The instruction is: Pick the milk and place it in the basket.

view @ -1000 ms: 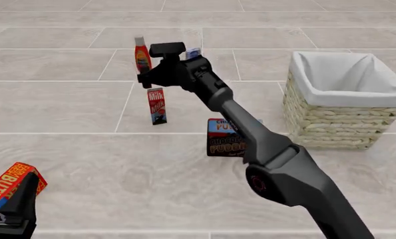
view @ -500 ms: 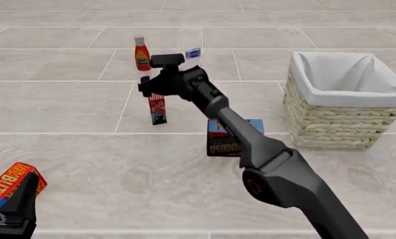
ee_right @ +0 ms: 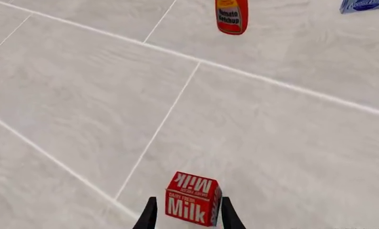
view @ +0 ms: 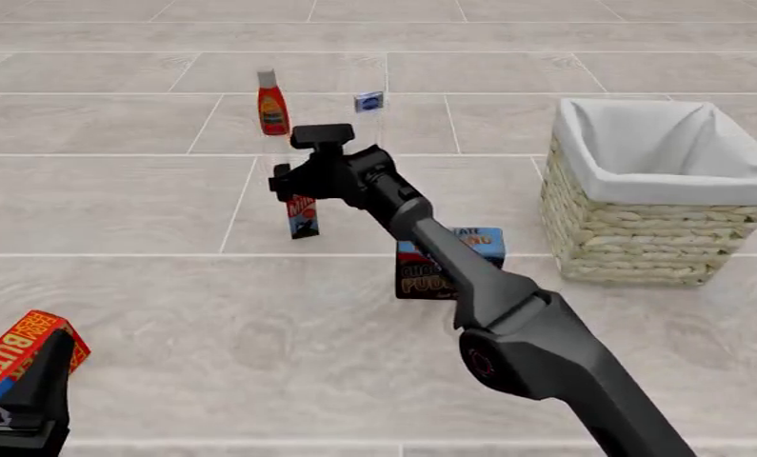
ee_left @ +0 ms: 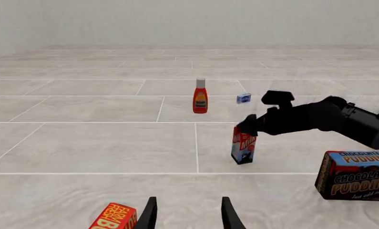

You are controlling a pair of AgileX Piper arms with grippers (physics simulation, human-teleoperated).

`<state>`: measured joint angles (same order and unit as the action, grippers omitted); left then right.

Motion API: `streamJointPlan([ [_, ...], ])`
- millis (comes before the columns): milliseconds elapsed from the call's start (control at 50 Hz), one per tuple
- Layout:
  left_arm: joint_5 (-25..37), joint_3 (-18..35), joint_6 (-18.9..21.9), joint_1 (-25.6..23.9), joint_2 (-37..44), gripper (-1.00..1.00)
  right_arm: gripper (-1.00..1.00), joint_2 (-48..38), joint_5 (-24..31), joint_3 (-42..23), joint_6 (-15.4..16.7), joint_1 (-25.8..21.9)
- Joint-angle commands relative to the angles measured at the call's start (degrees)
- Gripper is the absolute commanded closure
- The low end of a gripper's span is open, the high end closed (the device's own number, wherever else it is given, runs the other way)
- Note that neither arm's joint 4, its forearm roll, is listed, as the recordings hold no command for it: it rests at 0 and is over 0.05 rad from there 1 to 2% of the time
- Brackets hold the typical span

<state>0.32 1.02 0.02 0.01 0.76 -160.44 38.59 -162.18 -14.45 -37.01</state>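
Note:
The milk [view: 303, 218] is a slim carton, red on top and dark blue below, standing upright on the tiled floor. My right gripper [view: 291, 187] has come down over its top, hiding the upper part in the front view. In the right wrist view the milk [ee_right: 192, 198] sits between the two open fingers [ee_right: 149, 215], with a small gap on one side. From the left wrist view the milk [ee_left: 243, 148] shows beneath the right gripper [ee_left: 246, 127]. The wicker basket [view: 632, 233] with white lining stands to the right. My left gripper [ee_left: 188, 217] is open and holds nothing.
A ketchup bottle [view: 272, 105] and a small blue packet [view: 369, 102] stand behind the milk. A chocolate pudding box [view: 419, 269] lies under the right arm, between milk and basket. A butter box [view: 23, 354] sits beside the left gripper at the near left.
The right gripper has come down and toward me, from level with the ketchup bottle to around the milk's top. The milk and the left arm have not moved.

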Motion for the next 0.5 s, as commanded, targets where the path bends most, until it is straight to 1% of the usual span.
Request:
streamJointPlan([
  [20,0.0,0.0,0.0,0.0,0.0,-1.0,-1.0,-1.6,-0.6,0.0,-0.8,0.0],
  [480,0.0,0.0,0.0,0.0,0.0,-1.0,-1.0,-3.9,-1.5,0.0,-2.4,-0.4],
  [500,0.0,0.0,0.0,0.0,0.0,-1.0,1.0,-3.6,-1.4,0.0,-1.7,0.1],
])
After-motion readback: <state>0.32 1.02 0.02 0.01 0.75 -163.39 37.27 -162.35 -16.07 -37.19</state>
